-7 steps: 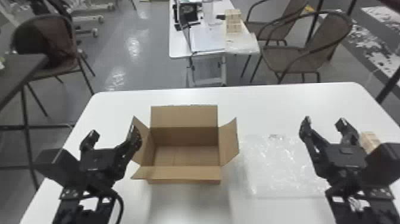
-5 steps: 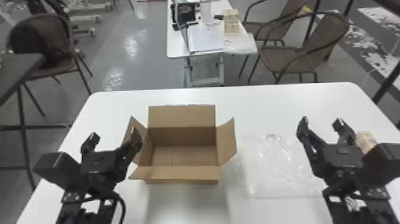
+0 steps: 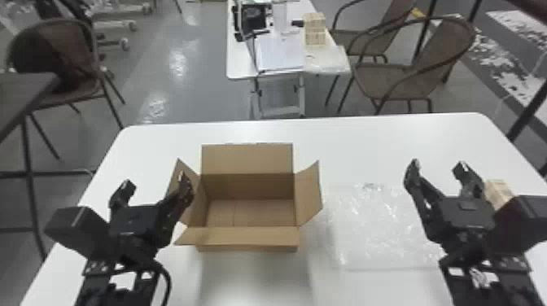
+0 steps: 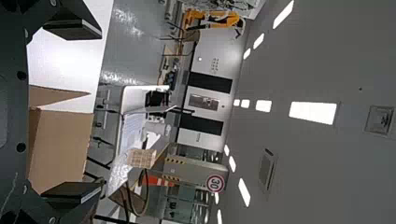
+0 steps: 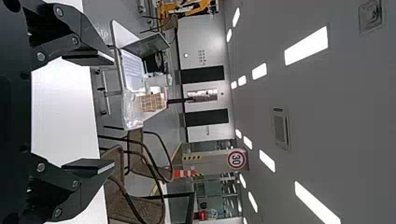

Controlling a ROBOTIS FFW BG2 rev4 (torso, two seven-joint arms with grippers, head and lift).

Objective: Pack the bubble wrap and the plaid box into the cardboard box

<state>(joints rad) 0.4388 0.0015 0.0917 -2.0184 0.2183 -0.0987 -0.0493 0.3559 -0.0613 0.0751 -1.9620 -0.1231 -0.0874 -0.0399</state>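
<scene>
Btw, R arm (image 3: 517, 224) partly hides plaid box (image 3: 498, 192); chairs (image 3: 390, 79) behind.

Cardboard box (image 3: 237, 236) on bench (image 3: 374, 140), L of ctr; bubble wrap (image 3: 366, 232) flat to its R. L end effector (image 3: 155, 183) at box's L side; R end effector (image 3: 438, 165) by wrap's R side, plaid box (image 3: 498, 192) just R of that. Beyond bench's far edge: side table (image 3: 240, 67) w/ papers (image 3: 281, 53) and 2nd box (image 3: 315, 36); 2 chairs to its R, 1 chair (image 3: 69, 57) far L.
</scene>
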